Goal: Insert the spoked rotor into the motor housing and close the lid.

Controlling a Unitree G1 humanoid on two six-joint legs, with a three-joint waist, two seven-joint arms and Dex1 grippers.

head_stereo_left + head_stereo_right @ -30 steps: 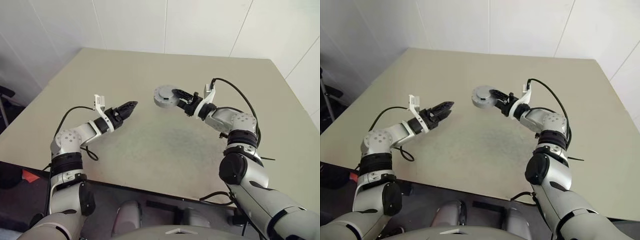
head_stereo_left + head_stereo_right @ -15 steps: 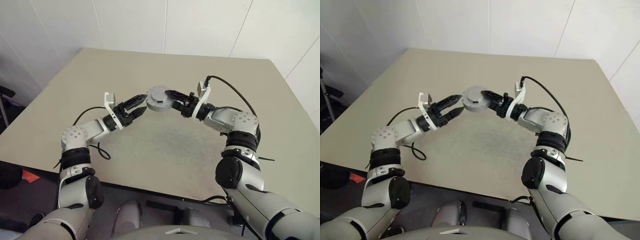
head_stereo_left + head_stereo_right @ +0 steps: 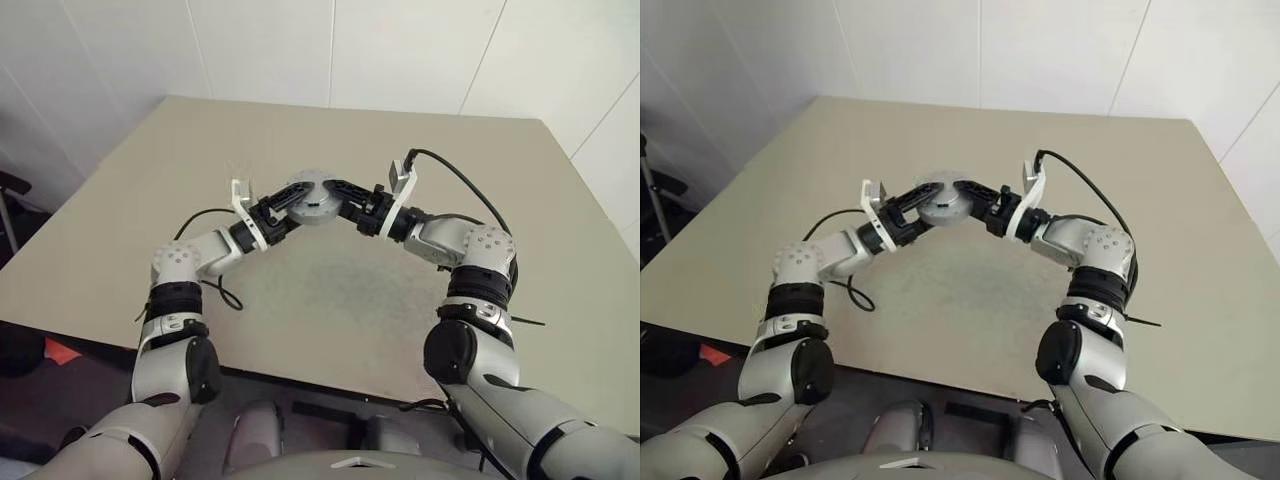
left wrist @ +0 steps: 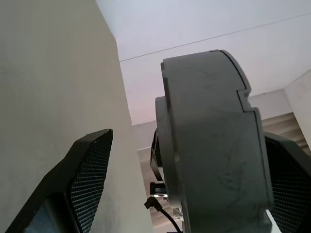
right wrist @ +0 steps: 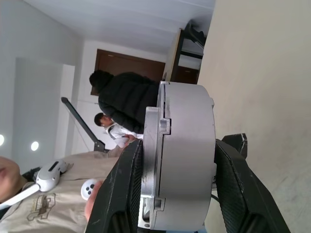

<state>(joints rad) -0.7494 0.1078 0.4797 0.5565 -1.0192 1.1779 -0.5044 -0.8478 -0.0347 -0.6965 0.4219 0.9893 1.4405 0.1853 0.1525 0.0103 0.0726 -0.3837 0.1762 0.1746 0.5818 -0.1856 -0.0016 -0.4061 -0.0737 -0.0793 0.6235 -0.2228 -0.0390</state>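
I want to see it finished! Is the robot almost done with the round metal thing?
Looks close. The motor housing has its lid seated on it, seam visible in the right wrist view, so closing looks done; the rotor can't be seen. The right gripper is shut on the housing above the table. The left gripper is open around it. What's left: perhaps a handover or setting it down.

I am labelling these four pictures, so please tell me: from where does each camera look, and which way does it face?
Head pair: looks forward and down at the table; both arms show.
Left wrist: along the left gripper, open around the motor housing.
Right wrist: along the right gripper, clamped on the housing; people behind.
Shared: all views show the housing held above the table.
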